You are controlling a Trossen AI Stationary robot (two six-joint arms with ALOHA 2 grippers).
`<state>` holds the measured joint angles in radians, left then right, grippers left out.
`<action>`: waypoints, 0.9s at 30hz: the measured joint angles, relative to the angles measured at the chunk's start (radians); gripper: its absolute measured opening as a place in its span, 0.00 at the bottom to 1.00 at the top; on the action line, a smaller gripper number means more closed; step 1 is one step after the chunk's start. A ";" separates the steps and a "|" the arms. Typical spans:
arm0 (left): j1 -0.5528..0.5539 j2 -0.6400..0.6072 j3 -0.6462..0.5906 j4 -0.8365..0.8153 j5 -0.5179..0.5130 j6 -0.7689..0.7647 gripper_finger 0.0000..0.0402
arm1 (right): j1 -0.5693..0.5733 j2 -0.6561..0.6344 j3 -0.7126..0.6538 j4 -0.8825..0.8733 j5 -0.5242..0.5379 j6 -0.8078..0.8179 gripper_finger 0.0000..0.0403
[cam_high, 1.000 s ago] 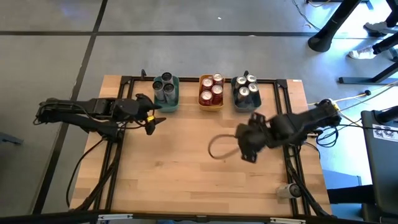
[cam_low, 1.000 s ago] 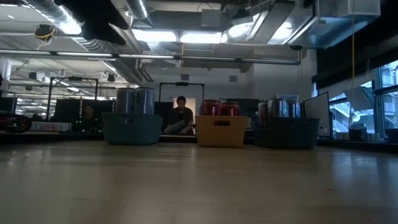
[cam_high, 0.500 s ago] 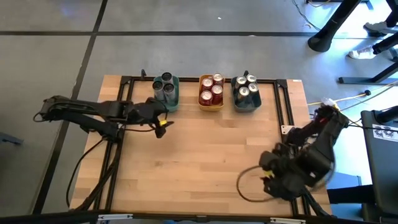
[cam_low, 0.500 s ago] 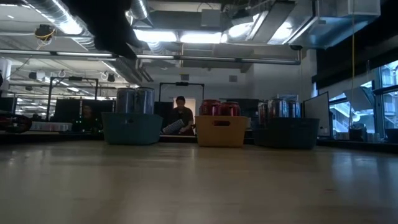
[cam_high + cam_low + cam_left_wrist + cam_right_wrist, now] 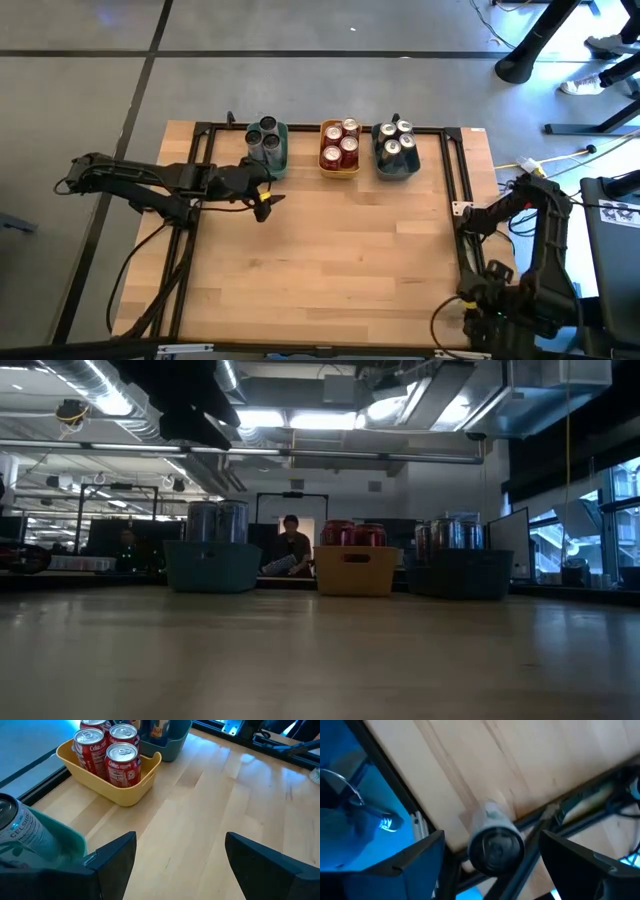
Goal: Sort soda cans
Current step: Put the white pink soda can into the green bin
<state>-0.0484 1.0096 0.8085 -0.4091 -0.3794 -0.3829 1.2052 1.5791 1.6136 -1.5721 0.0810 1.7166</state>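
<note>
Left gripper point(image 5: 262, 200) hovers open beside the teal bin point(image 5: 268, 150); right gripper point(image 5: 480, 312) hangs open over a can at the wooden table's point(image 5: 330, 250) near right corner. Soda cans point(image 5: 122, 764) fill three bins; red ones read "Coke". A person point(image 5: 291, 546) sits beyond.

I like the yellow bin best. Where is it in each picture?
High view: the yellow bin sits at the table's far edge, middle of three bins.
Low view: yellow bin, centre, between the teal bin and the grey bin.
Left wrist view, holding red cans.
Right wrist view: not in it.
Shared landmark: the red cans inside.
</note>
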 joint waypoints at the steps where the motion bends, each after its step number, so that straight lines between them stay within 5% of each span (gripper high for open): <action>1: -0.002 0.000 0.000 0.000 0.000 -0.006 0.73 | 0.016 0.000 -0.010 0.002 -0.006 0.024 0.79; 13: -0.024 -0.001 0.000 0.001 0.000 -0.017 0.73 | 0.125 0.000 -0.060 0.029 -0.004 0.187 0.79; 27: -0.024 -0.001 0.000 0.001 0.000 0.000 0.73 | 0.124 0.009 -0.165 0.127 0.005 0.165 0.79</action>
<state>-0.0719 1.0088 0.8085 -0.4080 -0.3790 -0.3829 1.3293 1.5879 1.4484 -1.4455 0.0861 1.8816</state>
